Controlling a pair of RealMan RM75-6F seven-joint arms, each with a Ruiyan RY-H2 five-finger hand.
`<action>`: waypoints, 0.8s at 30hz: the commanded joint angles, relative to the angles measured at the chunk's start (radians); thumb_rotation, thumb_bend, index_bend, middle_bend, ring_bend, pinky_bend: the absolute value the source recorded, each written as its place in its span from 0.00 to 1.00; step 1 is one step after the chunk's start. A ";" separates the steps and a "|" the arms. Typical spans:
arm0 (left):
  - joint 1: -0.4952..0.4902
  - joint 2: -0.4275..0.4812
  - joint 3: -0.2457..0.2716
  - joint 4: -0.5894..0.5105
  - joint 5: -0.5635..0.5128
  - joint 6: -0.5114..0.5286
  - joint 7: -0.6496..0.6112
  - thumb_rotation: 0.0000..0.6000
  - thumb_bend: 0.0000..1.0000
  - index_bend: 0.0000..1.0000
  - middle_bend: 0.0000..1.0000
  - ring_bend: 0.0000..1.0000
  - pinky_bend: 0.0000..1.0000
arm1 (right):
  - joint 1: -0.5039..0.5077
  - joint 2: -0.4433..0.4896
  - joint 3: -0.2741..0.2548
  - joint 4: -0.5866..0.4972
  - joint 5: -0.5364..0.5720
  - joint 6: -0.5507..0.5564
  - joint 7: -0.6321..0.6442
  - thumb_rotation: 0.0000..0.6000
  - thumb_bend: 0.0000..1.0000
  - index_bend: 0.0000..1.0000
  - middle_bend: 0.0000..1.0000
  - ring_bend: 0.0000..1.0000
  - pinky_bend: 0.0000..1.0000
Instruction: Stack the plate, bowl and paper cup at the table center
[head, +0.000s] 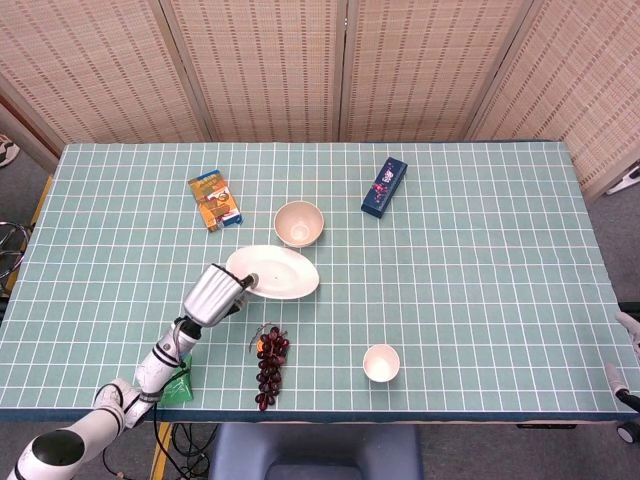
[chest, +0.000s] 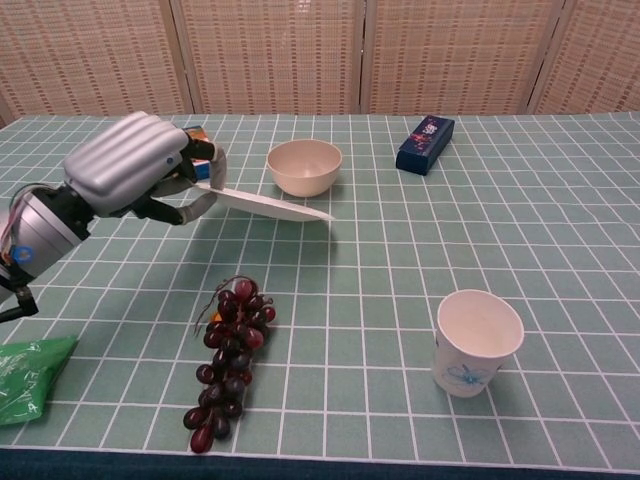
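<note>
Green crinkled packet (chest: 25, 375) at the near left edge of the green gridded worktop (head: 480, 280), orange snack box (head: 215, 200) further back. Bunch of dark red grapes (chest: 230, 345) lies in front of the lifted white oval plate (head: 275, 271). Cream round bowl (head: 299, 223) sits just behind the plate, navy box (head: 384, 186) beyond it, white paper cup (head: 381, 363) near right. Left robot hand (head: 215, 293) fingers closed, pinching the plate's left rim, plate off the worktop. Right robot hand (head: 625, 360) barely visible at the edge, state unclear.

We see our right hand (head: 627, 352) only as a sliver at the head view's edge; our left hand (chest: 135, 165) hides most of the orange box (chest: 198, 139) in the chest view.
</note>
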 joint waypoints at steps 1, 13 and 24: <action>0.006 0.021 0.007 -0.042 -0.007 -0.015 0.034 1.00 0.32 0.50 1.00 1.00 1.00 | 0.000 -0.002 0.001 0.001 -0.002 0.002 -0.002 1.00 0.34 0.17 0.18 0.10 0.21; 0.052 0.168 0.008 -0.365 -0.058 -0.081 0.265 1.00 0.04 0.30 1.00 0.97 1.00 | 0.001 -0.005 0.004 0.007 -0.003 -0.002 0.004 1.00 0.34 0.17 0.18 0.10 0.21; 0.089 0.281 -0.040 -0.656 -0.184 -0.174 0.525 1.00 0.00 0.13 0.94 0.92 1.00 | -0.005 -0.004 0.004 0.006 -0.007 0.009 0.007 1.00 0.34 0.17 0.18 0.10 0.21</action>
